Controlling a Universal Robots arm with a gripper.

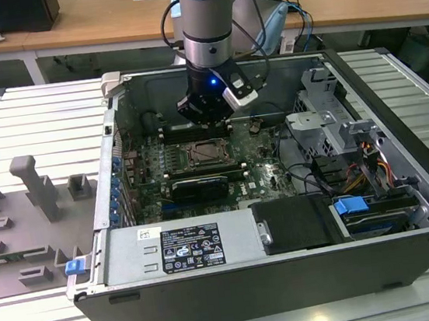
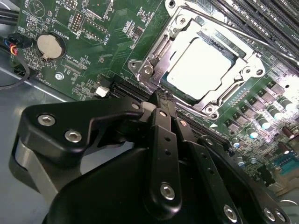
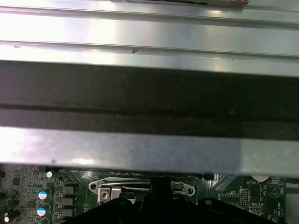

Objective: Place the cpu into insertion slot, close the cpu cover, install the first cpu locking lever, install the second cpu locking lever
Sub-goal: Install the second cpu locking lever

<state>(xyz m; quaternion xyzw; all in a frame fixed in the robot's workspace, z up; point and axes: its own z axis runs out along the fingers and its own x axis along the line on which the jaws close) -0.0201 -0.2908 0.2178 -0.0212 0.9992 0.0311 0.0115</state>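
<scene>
Inside the open computer case (image 1: 114, 141), my gripper (image 1: 208, 118) hangs just above the far edge of the insertion slot (image 1: 210, 155) on the green motherboard (image 1: 148, 165). In the second wrist view the cpu (image 2: 203, 65) lies in the slot with its pale face up. The silver cpu cover (image 2: 161, 49) lies flat around it. My black fingers (image 2: 166, 135) are pressed together, and the gripper (image 2: 159, 98) ends at the socket's corner. A thin lever rod (image 2: 236, 36) runs along the side by the memory slots. In the first wrist view the gripper (image 3: 159, 189) sits over the socket's bracket (image 3: 110, 186).
A black graphics card (image 1: 197, 188) lies just in front of the socket, with the power supply (image 1: 182, 247) nearer still. A drive cage (image 1: 327, 123) and cables fill the exterior view's right. Grey fixtures (image 1: 38, 190) stand outside the case. A coin battery (image 2: 49, 45) sits on the board.
</scene>
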